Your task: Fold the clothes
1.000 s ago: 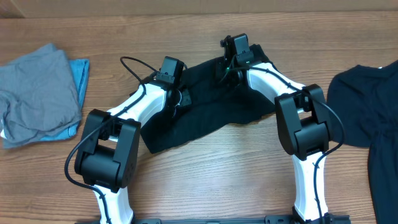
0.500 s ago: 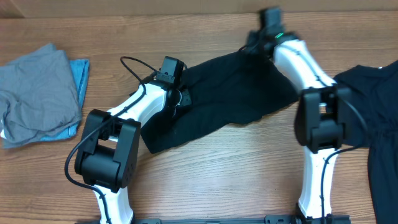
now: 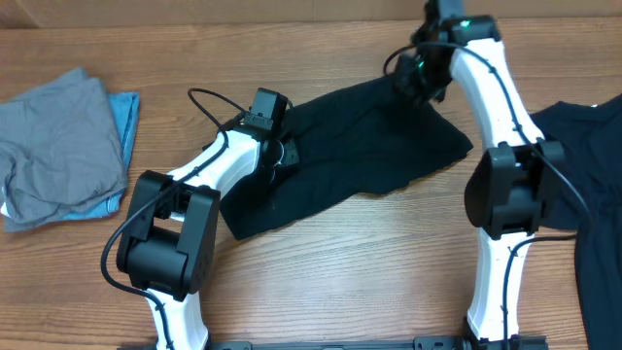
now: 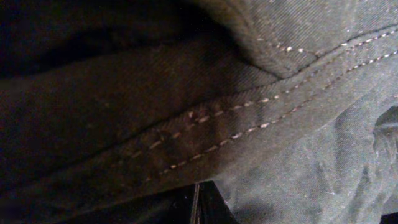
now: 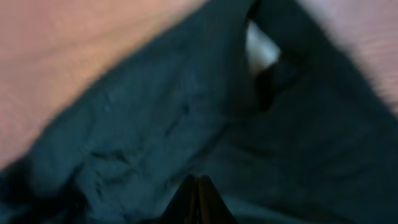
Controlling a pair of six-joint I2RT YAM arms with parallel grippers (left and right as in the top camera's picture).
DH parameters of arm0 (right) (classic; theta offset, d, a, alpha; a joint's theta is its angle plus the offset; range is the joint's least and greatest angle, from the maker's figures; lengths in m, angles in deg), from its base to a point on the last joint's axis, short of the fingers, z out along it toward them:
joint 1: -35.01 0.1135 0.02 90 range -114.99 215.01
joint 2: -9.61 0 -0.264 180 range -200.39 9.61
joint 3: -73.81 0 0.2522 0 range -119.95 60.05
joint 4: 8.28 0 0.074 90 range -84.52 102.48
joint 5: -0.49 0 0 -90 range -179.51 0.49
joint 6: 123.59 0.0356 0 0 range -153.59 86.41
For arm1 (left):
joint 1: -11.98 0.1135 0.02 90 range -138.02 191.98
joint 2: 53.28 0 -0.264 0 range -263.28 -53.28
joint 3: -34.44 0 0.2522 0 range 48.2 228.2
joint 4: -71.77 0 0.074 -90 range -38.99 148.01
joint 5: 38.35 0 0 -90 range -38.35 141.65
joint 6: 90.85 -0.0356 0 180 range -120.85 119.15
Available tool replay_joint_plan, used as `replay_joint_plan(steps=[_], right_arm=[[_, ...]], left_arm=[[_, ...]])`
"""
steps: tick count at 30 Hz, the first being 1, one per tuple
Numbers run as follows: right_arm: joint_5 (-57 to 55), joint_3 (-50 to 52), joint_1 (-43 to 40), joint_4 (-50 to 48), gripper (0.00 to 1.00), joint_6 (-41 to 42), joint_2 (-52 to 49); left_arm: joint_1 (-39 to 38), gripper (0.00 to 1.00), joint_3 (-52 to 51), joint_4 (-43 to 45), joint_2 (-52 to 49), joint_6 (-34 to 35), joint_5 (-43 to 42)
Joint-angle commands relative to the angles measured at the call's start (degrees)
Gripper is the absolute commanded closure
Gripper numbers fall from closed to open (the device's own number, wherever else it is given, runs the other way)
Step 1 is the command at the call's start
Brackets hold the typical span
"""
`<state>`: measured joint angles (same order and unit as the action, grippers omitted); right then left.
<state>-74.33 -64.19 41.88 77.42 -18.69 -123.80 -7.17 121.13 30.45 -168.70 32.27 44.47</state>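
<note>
Black garment (image 3: 360, 136), left pincer (image 3: 281, 154) clamped, seemingly on its stitched hem, right pincer (image 3: 419, 78) closed over its far corner.

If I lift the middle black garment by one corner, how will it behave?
Probably floppy: the black garment lies wrinkled and flat on the table, so it should drape and sag. Its stitched hem looks thin, likely light.

Right wrist view blurred; black garment (image 3: 583, 165) (far right) cut off.

On the table (image 3: 340, 282), pants (image 3: 369, 146) lie centre, folded pile (image 3: 58, 146) left, garment (image 3: 575, 160) right.
</note>
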Motion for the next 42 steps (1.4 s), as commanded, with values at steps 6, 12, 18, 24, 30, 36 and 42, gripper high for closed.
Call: replay_joint_plan(steps=[6,12,18,24,30,36,42], right_arm=[[10.3,19.1,1.8,-15.2,0.96,-1.5,0.2],[19.5,26.8,2.8,-27.7,0.96,-5.7,0.2],[19.5,27.5,2.8,-33.0,0.96,-4.6,0.2],[23.8,27.5,2.8,-36.6,0.96,-4.3,0.2],[17.1,27.6,3.1,-36.7,0.96,-4.5,0.2],[-0.3,28.7,3.1,-41.7,0.96,-4.0,0.2],[-8.8,28.8,2.3,-50.4,0.96,-2.4,0.2]], left_arm=[[-0.1,0.96,-1.6,-0.9,-4.5,0.7,4.2],[-0.1,0.96,-1.6,-0.9,-4.5,0.7,4.2],[-0.1,0.96,-1.6,-0.9,-4.5,0.7,4.2],[-0.1,0.96,-1.6,-0.5,-4.5,0.7,4.2],[-0.1,0.96,-1.6,-0.5,-4.5,0.7,4.2],[-0.1,0.96,-1.6,-0.6,-4.5,0.7,4.2],[-0.1,0.96,-1.6,-0.5,-4.5,0.7,4.2]])
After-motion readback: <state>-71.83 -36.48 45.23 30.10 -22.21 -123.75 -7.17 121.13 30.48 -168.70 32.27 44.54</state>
